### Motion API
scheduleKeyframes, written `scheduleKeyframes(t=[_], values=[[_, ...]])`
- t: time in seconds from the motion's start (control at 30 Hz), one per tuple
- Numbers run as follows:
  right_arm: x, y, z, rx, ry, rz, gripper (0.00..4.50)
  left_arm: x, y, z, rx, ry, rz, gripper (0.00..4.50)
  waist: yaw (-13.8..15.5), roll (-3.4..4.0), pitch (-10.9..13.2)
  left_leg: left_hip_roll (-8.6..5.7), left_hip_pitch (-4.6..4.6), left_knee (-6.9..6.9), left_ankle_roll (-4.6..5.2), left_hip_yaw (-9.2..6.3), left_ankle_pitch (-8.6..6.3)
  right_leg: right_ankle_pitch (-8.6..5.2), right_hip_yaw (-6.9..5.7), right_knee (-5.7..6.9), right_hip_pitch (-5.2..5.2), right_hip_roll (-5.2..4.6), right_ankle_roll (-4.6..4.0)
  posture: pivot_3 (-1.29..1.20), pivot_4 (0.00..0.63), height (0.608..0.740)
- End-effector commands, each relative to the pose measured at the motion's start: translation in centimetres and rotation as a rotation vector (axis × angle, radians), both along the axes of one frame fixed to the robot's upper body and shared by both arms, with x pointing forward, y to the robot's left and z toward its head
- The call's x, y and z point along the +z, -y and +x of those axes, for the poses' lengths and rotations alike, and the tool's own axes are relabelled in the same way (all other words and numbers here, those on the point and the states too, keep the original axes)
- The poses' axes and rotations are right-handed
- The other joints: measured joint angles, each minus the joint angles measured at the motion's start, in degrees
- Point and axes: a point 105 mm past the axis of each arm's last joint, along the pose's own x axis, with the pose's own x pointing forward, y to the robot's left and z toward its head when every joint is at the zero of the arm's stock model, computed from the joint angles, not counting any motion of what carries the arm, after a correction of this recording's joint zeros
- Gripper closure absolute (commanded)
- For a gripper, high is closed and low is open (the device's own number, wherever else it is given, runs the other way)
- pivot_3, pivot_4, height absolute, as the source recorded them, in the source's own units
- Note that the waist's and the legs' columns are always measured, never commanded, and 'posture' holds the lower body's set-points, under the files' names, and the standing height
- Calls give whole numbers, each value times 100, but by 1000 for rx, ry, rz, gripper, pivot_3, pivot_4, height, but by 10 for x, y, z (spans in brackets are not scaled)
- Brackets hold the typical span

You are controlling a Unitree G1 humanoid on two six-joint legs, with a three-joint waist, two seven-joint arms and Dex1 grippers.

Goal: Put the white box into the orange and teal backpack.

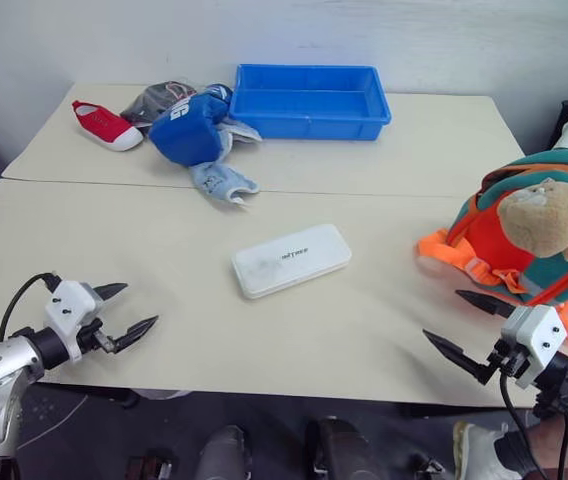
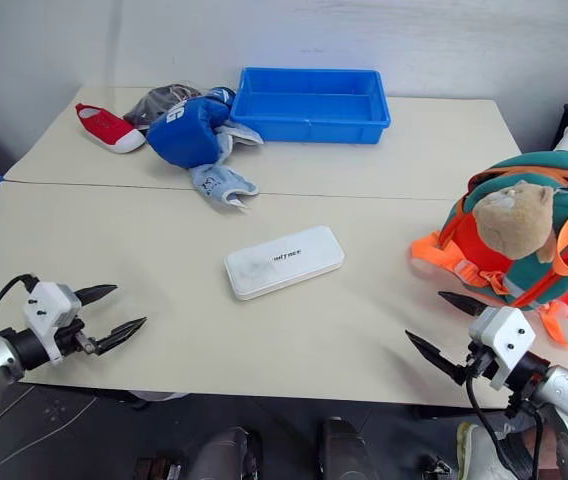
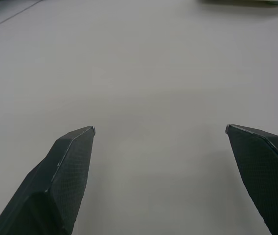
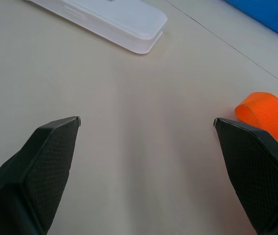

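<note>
Spreading both pointed black jaws wide over the smooth worktop [image 1: 384, 340], I am facing the flat, round-cornered white box [image 1: 291, 259] beside the bulky orange and teal backpack [image 1: 524, 240].

The orange and teal backpack [image 1: 524, 240] is cut by the right edge; the lettering on the white box [image 1: 291, 259] is too small to read; a grey item [image 1: 157, 98] sits partly hidden behind the blue fabric bag [image 1: 189, 130]; in the right wrist view the box runs off the top edge.

left gripper [image 1: 132, 309] fingers spread, right gripper [image 1: 471, 326] fingers spread
</note>
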Motion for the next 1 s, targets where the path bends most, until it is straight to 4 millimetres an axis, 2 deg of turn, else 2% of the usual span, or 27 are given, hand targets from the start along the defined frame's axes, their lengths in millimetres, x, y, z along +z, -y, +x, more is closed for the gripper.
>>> scheduleKeyframes(t=[0.03, 0.23, 0.27, 0.33, 0.4, 0.53, 0.63, 0.73, 0.8, 0.87, 1.0], values=[[16, -3, 8, -15, 60, 45, 17, 15, -2, -3, -14, 20, 36, 0, -11, 0, 0, 1, 0, 1, 0, 0, 0, 0, 0, 2, -1, 1, 0, 0, 150, 740], [10, -7, 18, 50, 47, -5, 17, 20, 16, -12, -69, -14, -44, 0, -6, 0, 0, 1, -1, 2, 0, 0, 0, 0, 0, 1, -1, 1, 0, 0, 150, 740], [10, -6, 24, 34, 69, -15, 191, 21, 20, -14, -80, -14, -55, 0, -5, 0, 0, 0, -2, 3, 0, 1, 0, 0, 1, 1, -1, 0, 0, 0, 150, 740], [13, -4, 36, -12, 120, -35, 592, 25, 24, -15, -94, -5, -94, 389, -19, 1, 1, 1, -2, 7, 0, 1, 0, 0, 1, 3, -1, 1, 0, 0, 150, 740], [16, -11, 51, -31, 111, 0, 1220, 27, 24, -12, -73, 12, -118, 853, -37, 3, 2, 1, 0, 15, 0, 1, -1, 0, 1, 9, -1, 1, 0, 0, 150, 740], [18, -47, 90, -26, 78, 19, 2574, 32, 33, 18, 18, 129, -120, 2077, -38, 7, 3, 7, -8, 44, -3, -2, -1, 1, -2, 30, -5, 5, -3, 0, 150, 740], [19, -59, 107, -44, 83, 20, 3598, 22, 41, 34, 66, 145, -71, 2986, -2, 5, 3, 6, -12, 53, -2, -5, -1, 2, -4, 33, -4, 5, -5, 0, 150, 740], [18, -65, 129, -123, 60, 17, 4500, 25, 55, 48, 121, 148, -162, 3853, 10, 5, 3, 2, -24, 58, -8, 0, 1, 3, -3, 22, -8, 2, -2, 0, 150, 740], [24, -72, 141, -166, 54, 53, 4500, 30, 71, 50, 122, 136, -252, 4470, 1, 5, 3, 3, -31, 69, -9, 3, 1, 7, 0, 18, -8, 0, 4, 0, 150, 740], [27, -75, 151, -192, 64, 23, 4500, 33, 82, 51, 138, 110, -313, 4470, -17, 5, 3, 3, -34, 74, -9, 6, 1, 9, 4, 20, -11, 0, 8, 0, 150, 740], [21, -84, 165, -169, 18, 12, 4500, 21, 105, 54, 122, 20, -247, 4470, -24, 5, 3, 5, -28, 71, -15, 7, 5, 9, 3, 26, -12, 5, 8, 0, 150, 740]])
